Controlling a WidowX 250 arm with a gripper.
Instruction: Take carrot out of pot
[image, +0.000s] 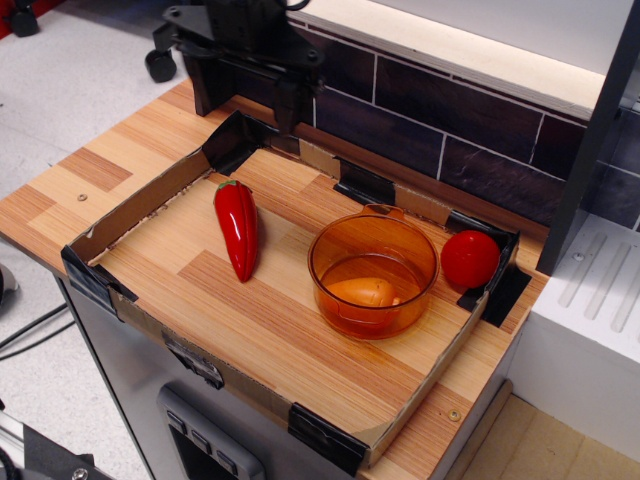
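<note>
The small orange carrot (362, 292) lies on its side at the bottom of the translucent amber pot (322, 282), which stands in the right half of the cardboard tray. My black gripper (246, 102) hangs open and empty above the tray's far left corner, well to the left of and behind the pot. Its two fingers (288, 108) point downward with a wide gap between them.
A long glossy red pepper (238, 228) lies left of the pot. A round red tomato (470, 259) sits in the tray's right corner. The low cardboard tray wall (130, 215) with black taped corners rims the wooden counter. A dark tiled wall (450, 140) runs behind.
</note>
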